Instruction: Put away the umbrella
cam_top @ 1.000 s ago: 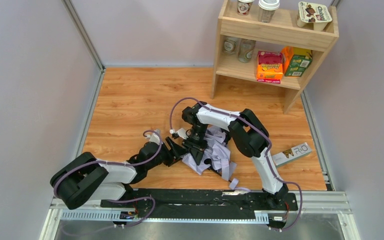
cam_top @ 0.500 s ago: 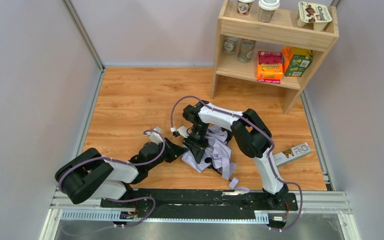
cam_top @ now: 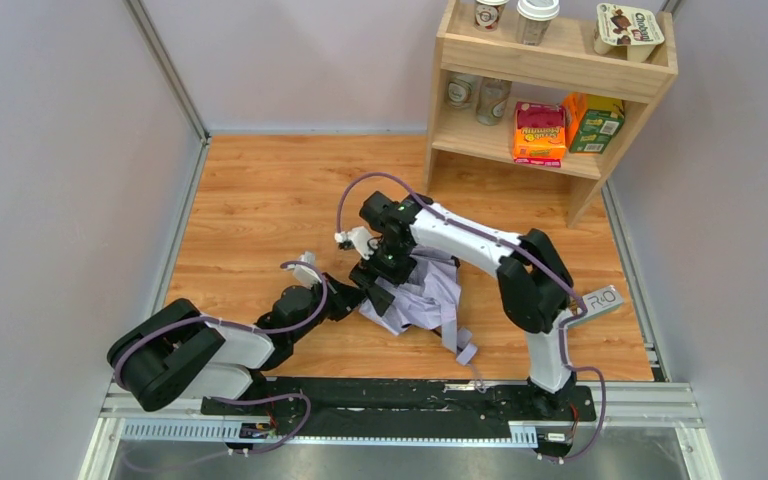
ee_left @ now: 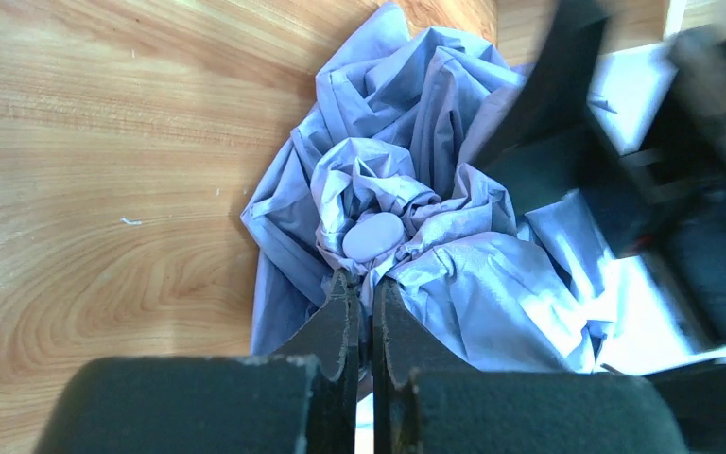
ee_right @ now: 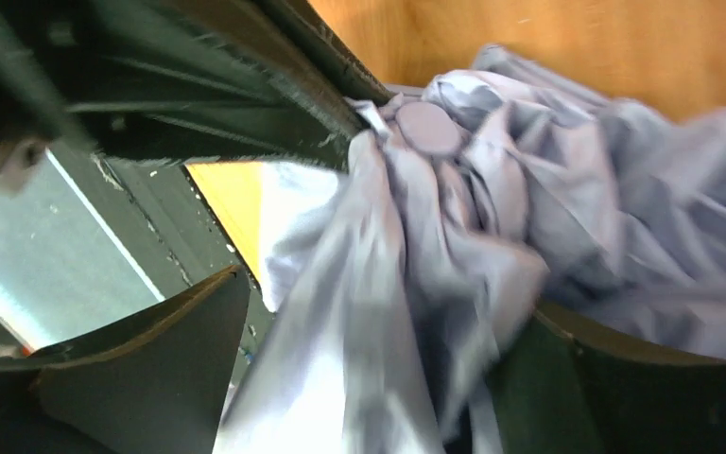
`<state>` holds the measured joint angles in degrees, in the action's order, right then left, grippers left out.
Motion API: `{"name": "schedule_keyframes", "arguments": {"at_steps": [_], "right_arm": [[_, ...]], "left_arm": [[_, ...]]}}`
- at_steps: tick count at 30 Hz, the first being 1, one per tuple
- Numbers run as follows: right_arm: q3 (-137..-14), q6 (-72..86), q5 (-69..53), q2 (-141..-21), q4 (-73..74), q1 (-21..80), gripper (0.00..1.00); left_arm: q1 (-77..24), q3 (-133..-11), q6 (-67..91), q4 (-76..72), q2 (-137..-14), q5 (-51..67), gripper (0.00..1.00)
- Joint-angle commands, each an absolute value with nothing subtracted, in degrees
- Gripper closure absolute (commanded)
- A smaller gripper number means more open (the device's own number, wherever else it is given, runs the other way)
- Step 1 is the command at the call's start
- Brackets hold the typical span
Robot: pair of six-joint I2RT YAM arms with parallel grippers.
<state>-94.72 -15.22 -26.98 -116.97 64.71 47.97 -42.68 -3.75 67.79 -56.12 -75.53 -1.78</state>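
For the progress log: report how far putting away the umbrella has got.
Done: little; the umbrella lies collapsed but crumpled on the table, folds loose, strap trailing. In hand: the left gripper is shut on fabric beside the round tip cap; the right gripper stands open around the bunched cloth. Left: gathering, wrapping and strapping it.

A light wooden two-tier shelf (cam_top: 560, 66) stood at the far right of a wood-grain table (cam_top: 260, 200). Two lidded paper cups (cam_top: 537, 18) sat on its top tier. Below, a pink box (cam_top: 540, 132) stood beside a green box (cam_top: 594, 123). A flat white box (cam_top: 601, 298) lay at the near right.
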Motion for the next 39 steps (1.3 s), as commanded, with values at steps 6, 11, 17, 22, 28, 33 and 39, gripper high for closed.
{"name": "schedule_keyframes", "arguments": {"at_steps": [6, 11, 17, 22, 28, 33, 39], "right_arm": [[-87.37, 3.04, -1.80, -94.15, 59.58, 48.25, 0.00], [-78.95, 13.08, 4.14, -83.96, 62.40, 52.11, 0.00], [-66.74, 28.28, 1.00, -70.51, 64.61, 54.84, 0.00], [-52.15, 35.06, -15.89, -60.04, 46.97, 54.76, 0.01], [-41.84, 38.05, -18.38, -55.55, 26.04, 54.15, 0.22], [-44.98, 42.35, -22.49, -57.65, 16.88, 47.91, 0.97], [-55.27, 36.42, -17.06, -60.12, 33.61, 40.88, 0.73]], "left_arm": [[-42.80, -1.76, 66.53, -54.67, -74.45, -1.76, 1.00], [-42.80, -1.58, 67.24, -52.91, -73.48, -1.93, 1.00], [-42.80, -1.85, 67.32, -51.68, -73.30, -1.41, 1.00], [-42.80, -2.20, 67.85, -52.20, -74.27, -0.97, 1.00], [-42.89, -1.23, 68.73, -52.56, -73.57, -1.49, 1.00], [-42.89, -1.32, 68.91, -51.33, -72.34, -1.49, 1.00], [-42.80, -1.41, 69.00, -50.27, -71.63, -1.23, 1.00]]}}
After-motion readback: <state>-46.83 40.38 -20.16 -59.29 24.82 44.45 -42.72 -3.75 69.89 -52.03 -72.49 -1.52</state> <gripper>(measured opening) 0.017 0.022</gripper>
